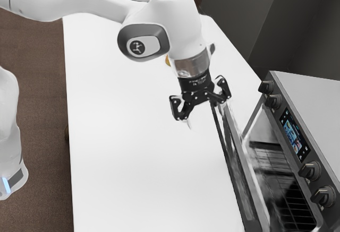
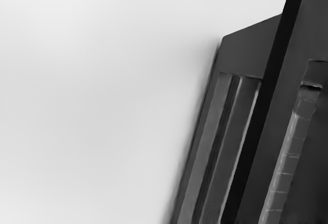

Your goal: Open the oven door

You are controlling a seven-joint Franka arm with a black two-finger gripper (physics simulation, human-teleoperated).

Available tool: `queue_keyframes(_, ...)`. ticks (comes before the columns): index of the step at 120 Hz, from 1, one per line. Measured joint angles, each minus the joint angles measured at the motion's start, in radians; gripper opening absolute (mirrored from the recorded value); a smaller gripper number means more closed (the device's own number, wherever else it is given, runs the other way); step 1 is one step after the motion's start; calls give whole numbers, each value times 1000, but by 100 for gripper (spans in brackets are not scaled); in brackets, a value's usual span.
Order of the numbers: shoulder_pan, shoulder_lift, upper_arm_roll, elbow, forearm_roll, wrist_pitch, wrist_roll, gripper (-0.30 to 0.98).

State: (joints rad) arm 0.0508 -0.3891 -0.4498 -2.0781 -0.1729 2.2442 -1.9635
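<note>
The gripper (image 1: pixel 206 110) stands spread at the ajar oven door (image 1: pixel 245 181) (one end cropped in the exterior view), any contact unclear

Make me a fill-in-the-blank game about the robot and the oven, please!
1. The colour of the tabletop is ____.
2. The oven door is not shut but partly ____, so the wire rack can be seen.
3. Counting the knobs seen on the oven gives the number ____.
4. The pincer is open, and the number of its fingers is ____.

Missing words: white; open; four; two.
</note>
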Motion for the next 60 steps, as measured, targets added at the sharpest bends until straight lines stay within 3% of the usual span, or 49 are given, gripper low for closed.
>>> queue_keyframes(9,64,-91,-56,-33,-18,0,2,66)
queue_keyframes(18,83,-100,-51,20,-22,-32,3,67)
queue_keyframes(35,103,31,152,355,-2,-327,-53,68)
queue_keyframes(45,130,74,290,358,7,-468,-86,68)
queue_keyframes(60,136,85,332,313,44,-596,-130,69)
